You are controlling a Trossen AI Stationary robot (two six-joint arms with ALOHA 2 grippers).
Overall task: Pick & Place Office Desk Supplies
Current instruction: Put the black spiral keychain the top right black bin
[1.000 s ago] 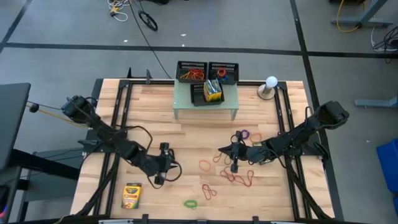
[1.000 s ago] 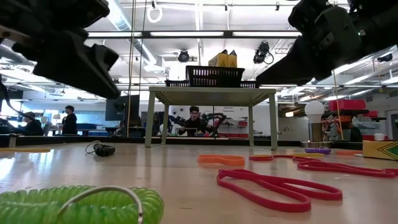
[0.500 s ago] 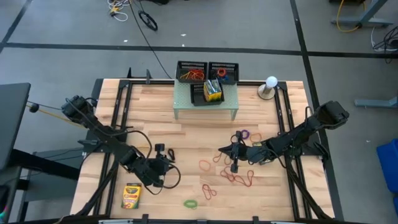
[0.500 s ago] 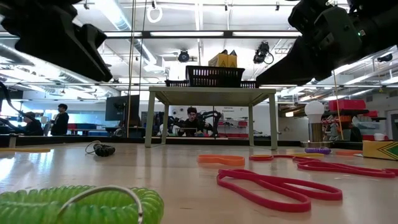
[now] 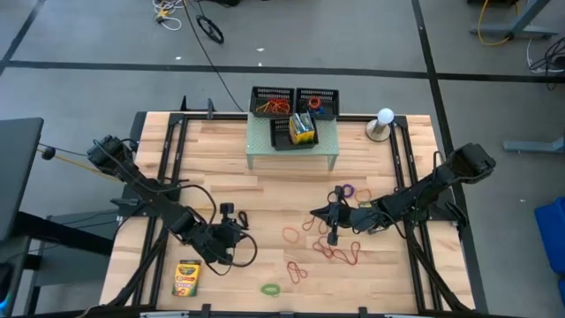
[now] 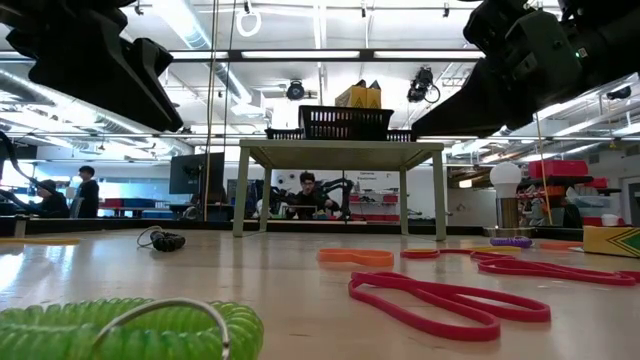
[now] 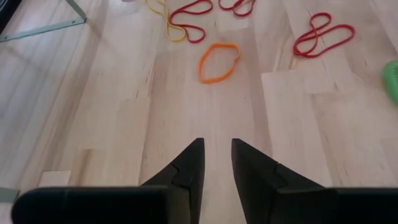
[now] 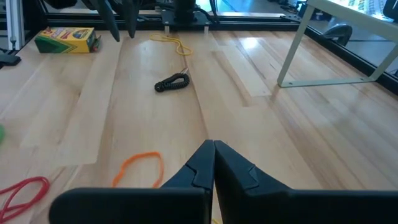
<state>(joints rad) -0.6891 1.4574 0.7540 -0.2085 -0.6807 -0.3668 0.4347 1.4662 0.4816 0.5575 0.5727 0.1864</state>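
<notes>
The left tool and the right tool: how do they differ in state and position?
The left tool has a narrow gap between its fingers; the right tool is shut, fingers touching. The left tool hovers near the crayon box; the right tool sits among the rubber bands. Both hold nothing.

We see two dark, jointed arms, each trailing looped black cables; the left gripper (image 7: 216, 163) and right gripper (image 8: 213, 163) end in matte black, wedge-shaped fingers.
</notes>
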